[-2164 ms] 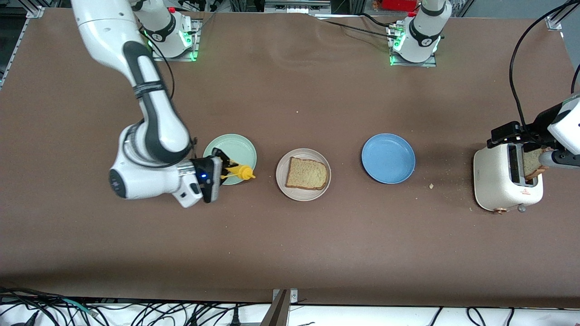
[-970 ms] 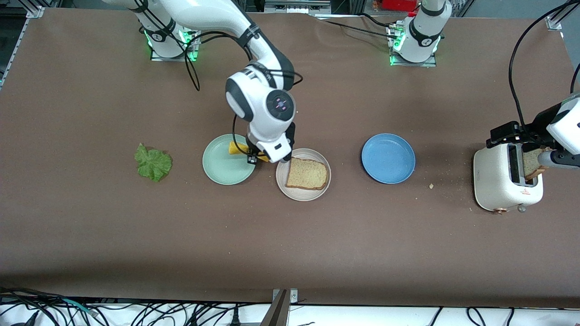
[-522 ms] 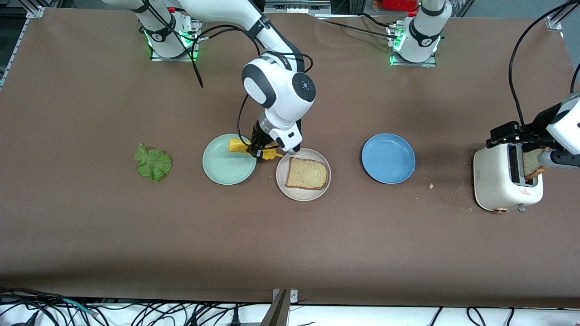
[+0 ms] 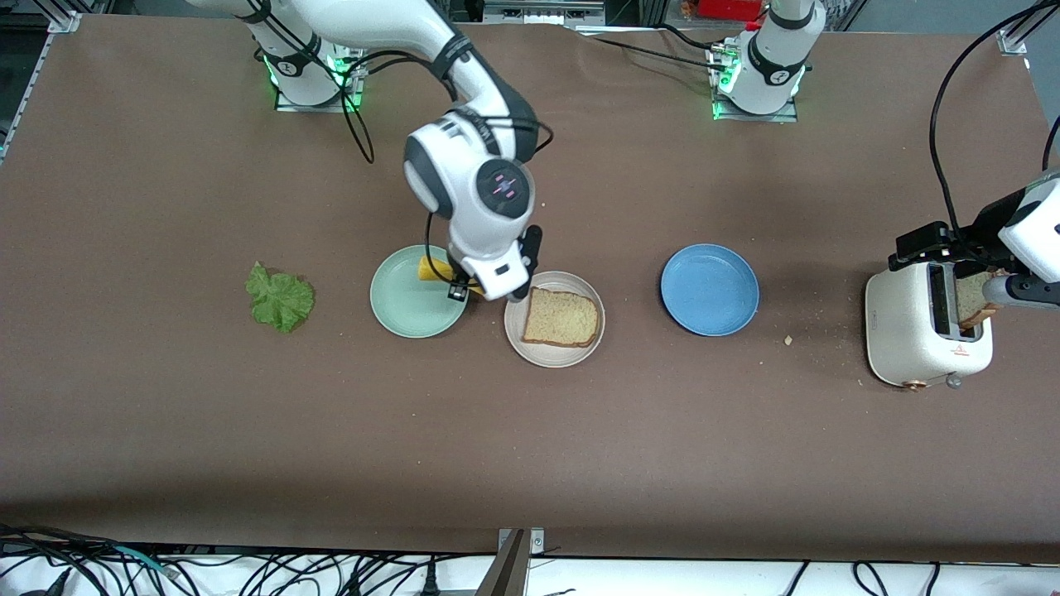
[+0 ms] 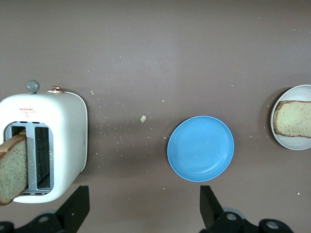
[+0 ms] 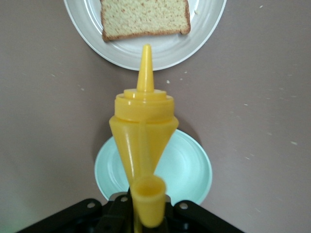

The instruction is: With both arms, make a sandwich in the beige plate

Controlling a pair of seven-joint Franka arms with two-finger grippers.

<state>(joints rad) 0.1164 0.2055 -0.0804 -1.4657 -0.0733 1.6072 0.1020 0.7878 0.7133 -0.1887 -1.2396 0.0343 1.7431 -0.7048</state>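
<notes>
1. The right gripper [image 4: 460, 289] is squeezed shut on a yellow sauce bottle [image 6: 142, 121]. It hangs over the gap between the mint-green plate [image 4: 406, 313] and the beige plate [image 4: 548, 354]. The bottle's tip points at the beige plate.
2. One bread slice [image 4: 561, 318] lies flat in the beige plate, just past the bottle's tip. If the claw squeezes from here, I think the sauce could fall on the plate's rim or the table, not on the bread.
3. The bottle is held around its middle. It might tip or slip out.
4. The lettuce leaf [image 4: 280, 299] lies on the table, well apart from the right gripper, toward the right arm's end.
5. The left gripper [image 5: 141, 208] waits, spread open, above the white toaster [image 4: 921, 333]. A second slice [image 5: 13, 170] leans out of a slot, and it could crumble or drop if grabbed badly.
</notes>
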